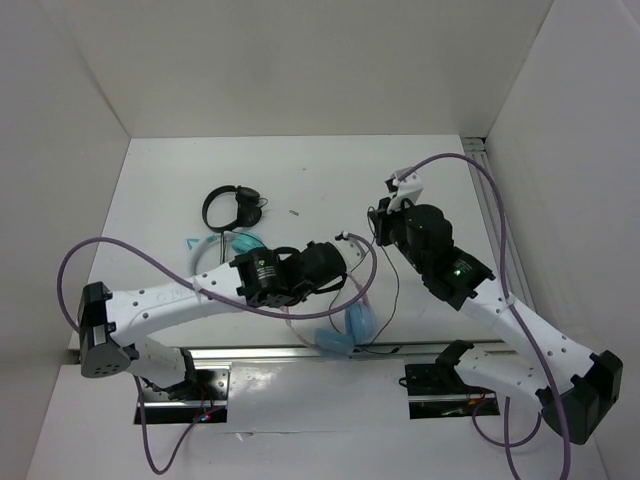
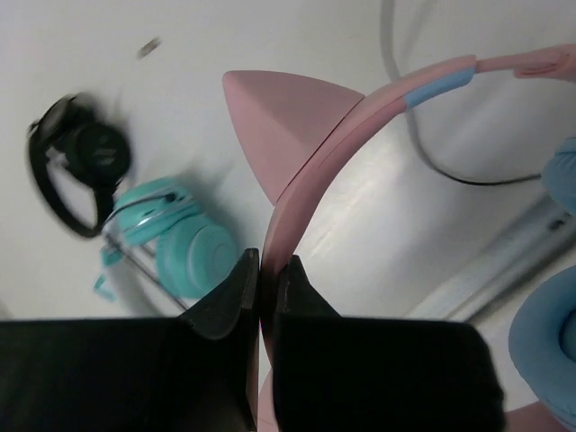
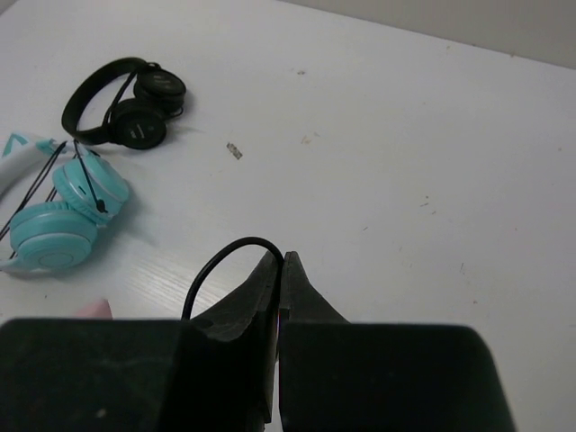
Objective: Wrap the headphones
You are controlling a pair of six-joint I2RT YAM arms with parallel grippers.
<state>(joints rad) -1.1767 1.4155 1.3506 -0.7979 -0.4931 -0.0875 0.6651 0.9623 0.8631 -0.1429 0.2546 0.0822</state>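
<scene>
L fingers (image 2: 241, 277) tight on pink headband (image 2: 310, 184) of headphones (image 2: 551, 337) by cat ear (image 2: 281, 117); R fingers (image 3: 268, 281) tight on black cable (image 3: 209, 268).

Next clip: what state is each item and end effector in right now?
Pink headphones: headband clamped by the shut left end effector.
Black cable: pinched in the shut right end effector, not wrapped.
Teal headphones: lying on the table, untouched.
Black headphones: lying on the table, untouched.
</scene>
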